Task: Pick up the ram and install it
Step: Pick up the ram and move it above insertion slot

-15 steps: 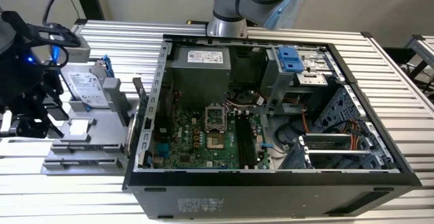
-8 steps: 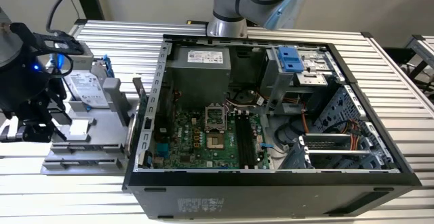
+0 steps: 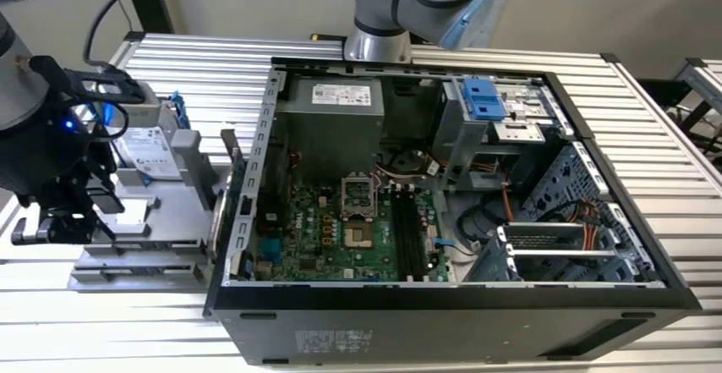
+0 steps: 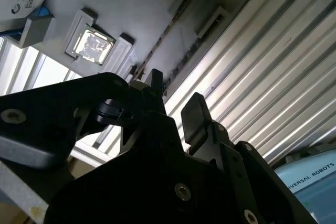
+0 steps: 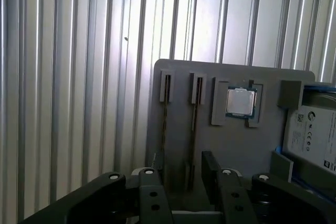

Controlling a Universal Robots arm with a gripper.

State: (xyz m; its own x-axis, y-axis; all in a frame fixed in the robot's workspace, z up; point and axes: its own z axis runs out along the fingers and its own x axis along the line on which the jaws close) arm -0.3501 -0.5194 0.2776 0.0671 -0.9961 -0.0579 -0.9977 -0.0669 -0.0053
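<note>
Hanging over the edge-on ram (image 5: 191, 124), the hand (image 5: 181, 166) is spread apart, hiding the stick's near end.

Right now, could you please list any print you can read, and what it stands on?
Hard drive label: print too small to read.
Power supply sticker: too small to read.
Case sticker: too small to read.
Blue arm cover: a maker's name, left unquoted.

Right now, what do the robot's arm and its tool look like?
The arm is a silvery-grey tube with a pale blue joint cap. The tool is matte black, with angular linkages, small round screws and two flat fingers. Black cables run to it.
</note>
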